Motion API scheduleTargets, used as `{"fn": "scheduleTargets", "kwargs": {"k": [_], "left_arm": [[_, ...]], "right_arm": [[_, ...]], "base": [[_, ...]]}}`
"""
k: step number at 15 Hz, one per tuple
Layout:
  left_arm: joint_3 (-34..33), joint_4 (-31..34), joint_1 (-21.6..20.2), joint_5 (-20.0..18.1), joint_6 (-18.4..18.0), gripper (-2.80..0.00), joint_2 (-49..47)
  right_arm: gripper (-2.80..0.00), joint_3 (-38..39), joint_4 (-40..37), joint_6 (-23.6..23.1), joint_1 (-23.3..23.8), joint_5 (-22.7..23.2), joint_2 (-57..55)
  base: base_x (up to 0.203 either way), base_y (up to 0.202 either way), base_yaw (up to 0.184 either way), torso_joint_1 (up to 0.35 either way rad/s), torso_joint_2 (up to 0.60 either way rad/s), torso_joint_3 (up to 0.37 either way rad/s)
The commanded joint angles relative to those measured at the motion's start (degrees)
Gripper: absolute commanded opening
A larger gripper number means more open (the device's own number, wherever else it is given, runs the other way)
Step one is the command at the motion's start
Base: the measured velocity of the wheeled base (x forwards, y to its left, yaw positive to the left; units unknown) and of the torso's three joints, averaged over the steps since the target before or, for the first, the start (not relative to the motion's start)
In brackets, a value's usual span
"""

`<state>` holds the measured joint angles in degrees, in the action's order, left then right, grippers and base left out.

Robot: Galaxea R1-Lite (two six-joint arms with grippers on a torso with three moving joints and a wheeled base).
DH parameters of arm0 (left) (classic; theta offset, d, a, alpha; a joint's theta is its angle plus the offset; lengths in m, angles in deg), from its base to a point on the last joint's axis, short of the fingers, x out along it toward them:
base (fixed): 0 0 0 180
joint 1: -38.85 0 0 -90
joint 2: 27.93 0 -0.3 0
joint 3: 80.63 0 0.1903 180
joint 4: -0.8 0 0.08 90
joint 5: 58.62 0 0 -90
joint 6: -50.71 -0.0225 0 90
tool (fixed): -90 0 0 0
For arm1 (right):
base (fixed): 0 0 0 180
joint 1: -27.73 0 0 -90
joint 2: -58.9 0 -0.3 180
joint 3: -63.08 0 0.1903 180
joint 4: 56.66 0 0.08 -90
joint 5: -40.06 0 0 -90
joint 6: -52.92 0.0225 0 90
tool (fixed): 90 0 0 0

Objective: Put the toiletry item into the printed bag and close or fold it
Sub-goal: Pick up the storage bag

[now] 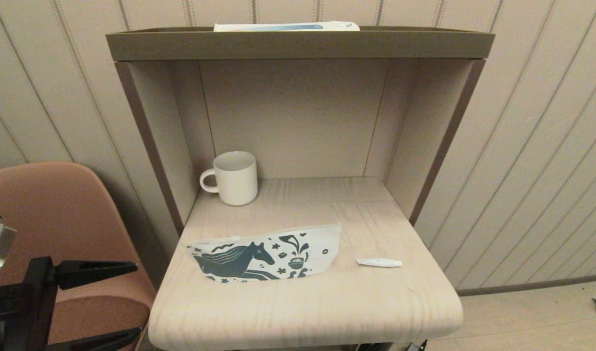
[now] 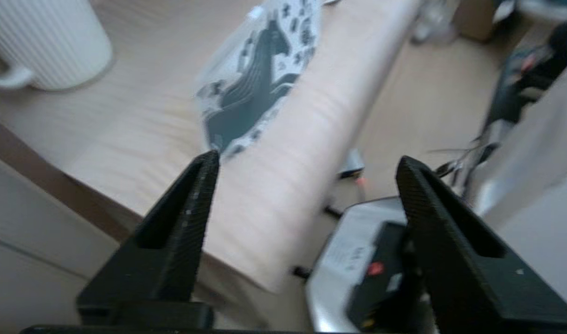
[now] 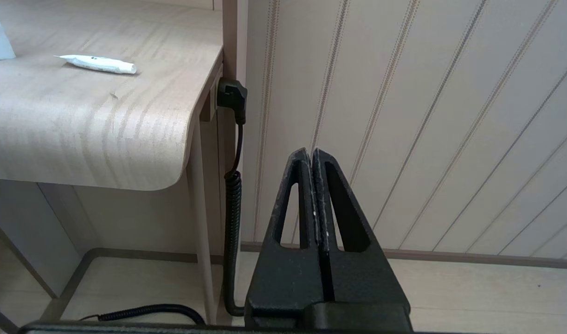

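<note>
The printed bag (image 1: 266, 253) stands upright on the light wooden table (image 1: 327, 312), its dark teal horse facing the front; the left wrist view also catches the printed bag (image 2: 260, 79). To its right rests the toiletry item (image 1: 379, 263), a small white tube; it lies apart from the bag, and in the right wrist view the toiletry item (image 3: 97, 64) sits near the table's corner. My left gripper (image 1: 134, 300) hangs open off the table's left front corner, nothing between its fingers (image 2: 190, 218). My right gripper (image 3: 311, 153) is shut and empty, low beside the table's right side.
A cream ribbed mug (image 1: 232, 178) stands at the back left inside the shelf alcove. A long white-and-blue box (image 1: 286, 27) lies on the top shelf. A brown chair (image 1: 59, 219) stands left of the table. A black coiled cable (image 3: 232, 199) hangs by the table's right leg.
</note>
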<state>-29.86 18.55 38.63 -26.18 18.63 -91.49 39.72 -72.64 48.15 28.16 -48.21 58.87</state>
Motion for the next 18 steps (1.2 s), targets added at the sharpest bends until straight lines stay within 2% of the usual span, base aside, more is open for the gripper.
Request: {"fn": "scheduleTargets", "kwargs": {"k": [1, 5, 7, 16, 18], "left_arm": [[1.35, -0.05, 0.46, -0.23, -0.91, 0.0, -3.49], [4.81, 0.13, 4.94, 0.06, -0.96, 0.0, -8.72], [5.35, -0.09, 6.49, 2.4, -0.9, 0.0, -11.15], [11.56, -0.28, 6.58, 2.37, -1.13, 0.0, -20.07], [12.22, -0.32, 8.07, 2.47, -1.04, 0.0, -20.9]], "right_arm": [[-2.8, 0.0, 0.08, -0.07, 0.0, 0.03, 0.02], [-2.8, 0.0, 0.08, 0.01, 0.0, 0.03, 0.02], [-2.8, 0.0, 0.08, 0.02, 0.0, 0.03, 0.02], [-2.8, 0.0, 0.17, 0.02, 0.0, 0.03, 0.02], [-2.8, 0.0, 0.17, 0.02, 0.07, 0.03, 0.02]], "base": [[0.0, 0.0, 0.0, 0.0, 0.0, 0.0], [0.0, 0.0, 0.0, 0.0, 0.0, 0.0], [0.0, 0.0, 0.0, 0.0, 0.0, 0.0], [0.0, 0.0, 0.0, 0.0, 0.0, 0.0], [0.0, 0.0, 0.0, 0.0, 0.0, 0.0]]}}
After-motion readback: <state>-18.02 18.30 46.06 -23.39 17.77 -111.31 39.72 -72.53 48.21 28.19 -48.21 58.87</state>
